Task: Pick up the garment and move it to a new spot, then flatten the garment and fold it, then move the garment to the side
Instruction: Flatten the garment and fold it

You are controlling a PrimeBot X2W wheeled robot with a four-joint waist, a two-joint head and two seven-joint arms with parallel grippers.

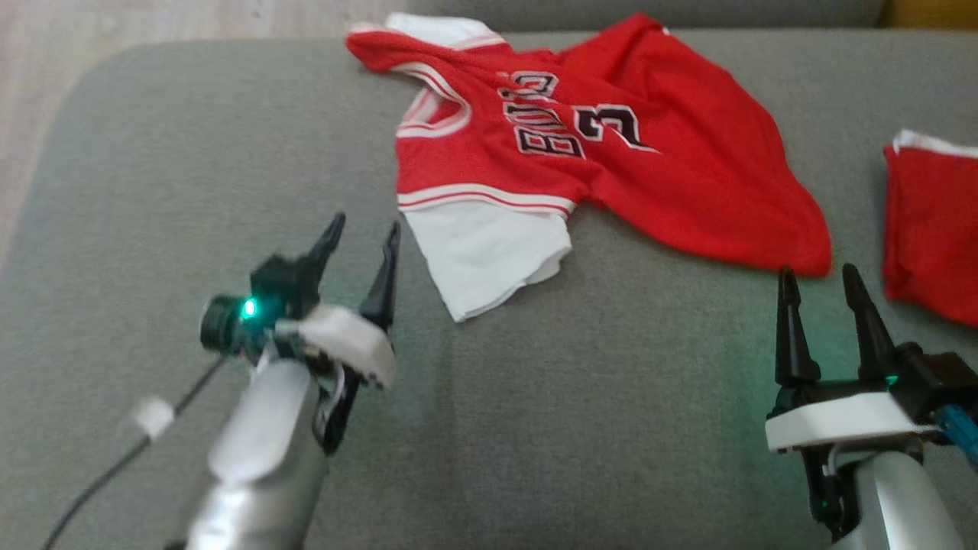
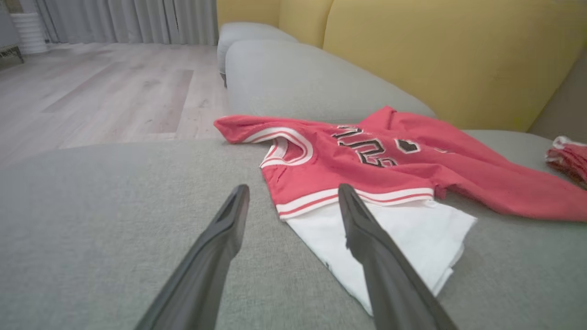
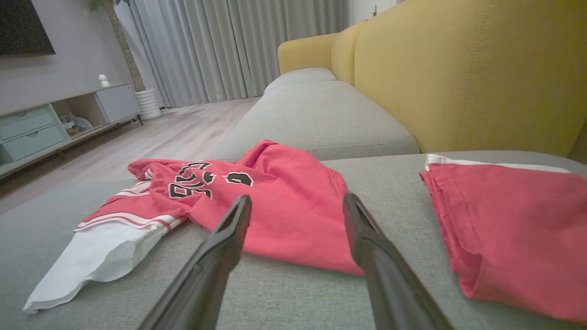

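Red basketball jersey (image 1: 611, 153), crumpled and unfolded, chest side up on the grey sofa seat cushion (image 1: 191, 153). White-and-red striped trim at neck and armhole; black lettering with white outline and a numeral across the chest, partly lost in creases. White sleeve (image 1: 489, 252) sticking out from under the jersey's striped armhole band, lying flat on the cushion.

Left end effector (image 1: 365, 225): fingers spread wide, nothing between them, tips pointing at the jersey and just beside the edge of its white sleeve. In the left wrist view, one dark finger over bare cushion, the other crossing in front of the sleeve; contact with the cloth impossible to tell.

Right end effector (image 1: 817, 272): likewise spread wide and empty, tips at the jersey's red hem corner, pointing toward it.

Folded red garment (image 1: 932, 221) with a white edge, on the same cushion, near the jersey on the right end effector's side and apart from it.

Yellow sofa backrest (image 3: 458, 68) rising beyond the jersey. Pale wood floor (image 2: 91, 91) past the cushion edge on the jersey's neck side, with grey curtains (image 3: 229, 46) and a low cabinet (image 3: 36, 128) well beyond the jersey.
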